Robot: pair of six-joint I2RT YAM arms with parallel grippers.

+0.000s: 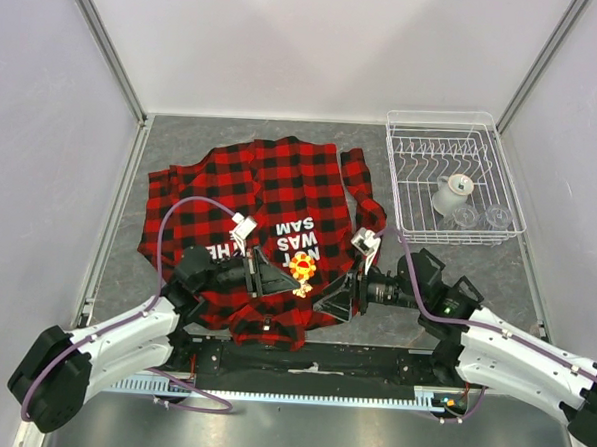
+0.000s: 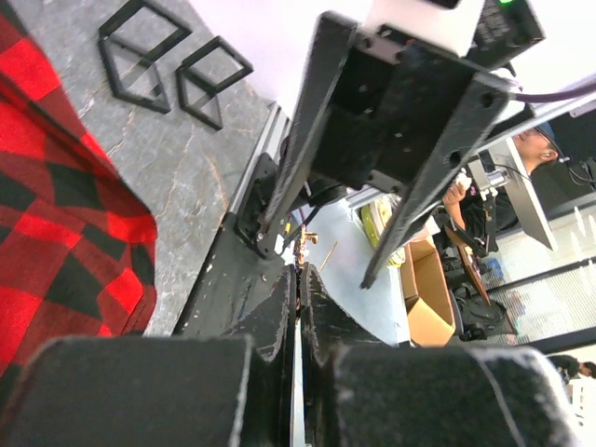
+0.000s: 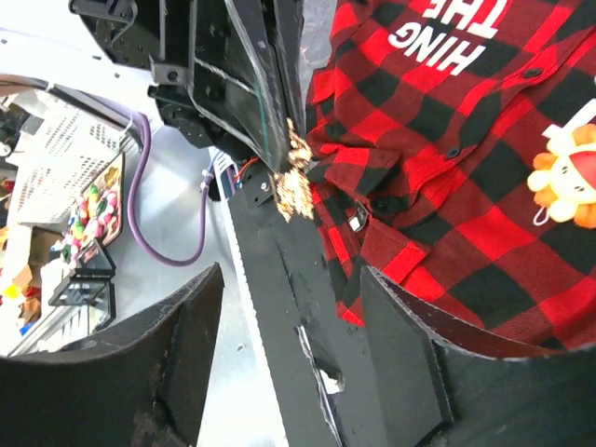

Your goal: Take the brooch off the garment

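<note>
The garment (image 1: 271,182) is a red-and-black plaid shirt with white lettering, spread flat on the grey table. It also fills the right side of the right wrist view (image 3: 447,121). A small yellow, orange and red flower lies on the shirt's lower front (image 3: 566,186). My left gripper (image 1: 293,285) is shut just below the flower, with the brooch, a small blurred gold bit, at its tips (image 2: 300,272). My right gripper (image 1: 327,297) faces it from the right. Its jaws (image 3: 291,270) stand open with nothing between them.
A white wire dish rack (image 1: 451,176) stands at the back right, holding a white jug (image 1: 452,192) and clear glasses. A black strip (image 1: 311,359) runs along the near table edge under both grippers. Grey walls close in the table on three sides.
</note>
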